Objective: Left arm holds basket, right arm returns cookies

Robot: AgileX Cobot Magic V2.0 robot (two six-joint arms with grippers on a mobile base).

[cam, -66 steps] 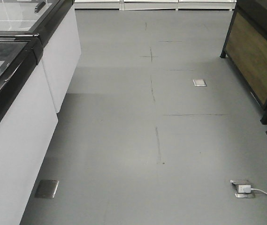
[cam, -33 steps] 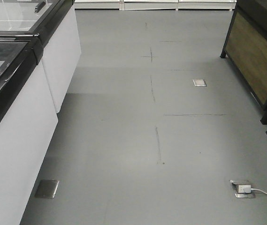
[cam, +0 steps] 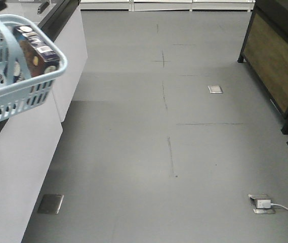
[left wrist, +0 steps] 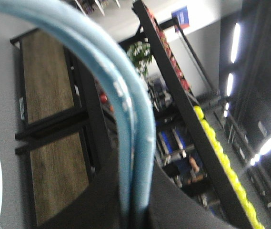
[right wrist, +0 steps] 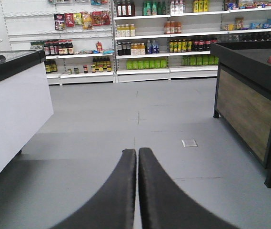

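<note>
Because the basket (cam: 12,96) is held tilted in the clamped left gripper (left wrist: 136,210), the cookies (cam: 35,50) could be spilled before being reached by the closed, empty right gripper (right wrist: 137,152).

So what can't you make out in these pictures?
Basket: front view, partly cut off by the picture edge.
Cookie box: front view, lower part behind the basket wall, lettering too small.
Left pincer: left wrist view, blurred, jaws hidden behind the basket handle.
</note>
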